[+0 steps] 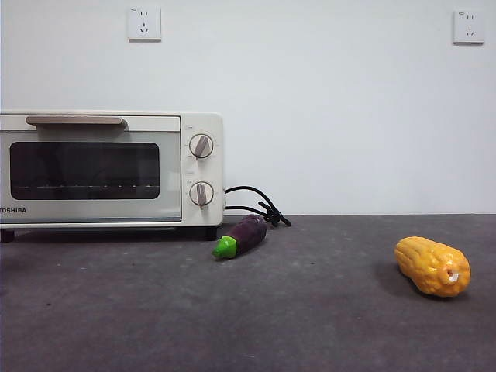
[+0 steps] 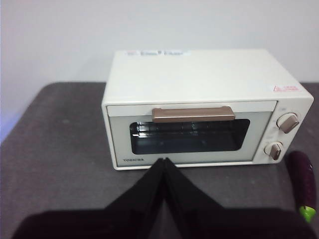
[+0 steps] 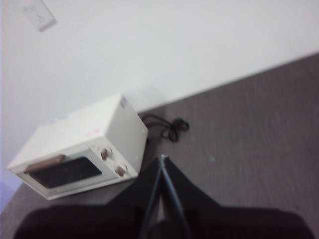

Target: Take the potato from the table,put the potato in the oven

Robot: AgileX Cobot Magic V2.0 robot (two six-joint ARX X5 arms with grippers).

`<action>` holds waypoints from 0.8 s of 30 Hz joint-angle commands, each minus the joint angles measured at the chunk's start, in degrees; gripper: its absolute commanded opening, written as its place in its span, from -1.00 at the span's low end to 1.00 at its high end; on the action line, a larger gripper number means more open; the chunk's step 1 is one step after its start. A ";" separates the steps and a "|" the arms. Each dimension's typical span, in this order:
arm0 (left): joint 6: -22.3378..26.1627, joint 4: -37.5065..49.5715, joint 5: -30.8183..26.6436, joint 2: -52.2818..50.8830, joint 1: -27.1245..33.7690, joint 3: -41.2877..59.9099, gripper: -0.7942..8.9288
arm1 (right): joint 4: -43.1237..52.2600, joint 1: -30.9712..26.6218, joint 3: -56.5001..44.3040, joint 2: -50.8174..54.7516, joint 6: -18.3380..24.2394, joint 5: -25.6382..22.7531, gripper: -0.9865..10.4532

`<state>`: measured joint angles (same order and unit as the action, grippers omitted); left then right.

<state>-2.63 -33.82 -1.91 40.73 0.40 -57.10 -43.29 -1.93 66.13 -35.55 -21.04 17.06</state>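
Observation:
The potato is at the right of the table in the front view. The cream-white oven (image 1: 108,167) stands at the left of the table (image 1: 310,325) with its glass door closed. The left wrist view shows the oven (image 2: 199,109) from the front and above, handle up, door closed. My left gripper (image 2: 163,160) is shut on nothing, raised in front of the oven door. My right gripper (image 3: 162,158) is also shut and empty, held high above the table to the right of the oven (image 3: 84,144). Neither arm shows in the front view.
A purple eggplant (image 1: 242,236) with a green cap lies just right of the oven, near its coiled black cord (image 1: 260,205). The bumpy yellow potato lies at the right. Wall sockets (image 1: 144,23) sit high on the white wall.

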 commanded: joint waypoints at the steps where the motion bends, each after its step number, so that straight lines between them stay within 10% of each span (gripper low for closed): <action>1: 0.24 -1.38 3.50 4.59 0.15 -2.99 -0.85 | -3.02 0.04 2.27 -3.50 0.24 1.84 -0.83; 12: 2.32 -8.83 16.48 25.79 0.22 -16.41 -0.85 | -15.45 0.04 6.38 -15.78 9.64 20.83 -0.83; 24: -3.56 -6.56 33.48 44.87 7.39 -26.77 -0.85 | -22.56 0.04 6.36 -15.98 18.78 21.99 -0.83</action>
<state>-4.40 -40.75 30.85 84.44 7.14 -83.35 -65.87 -1.93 72.25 -51.57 -4.47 38.65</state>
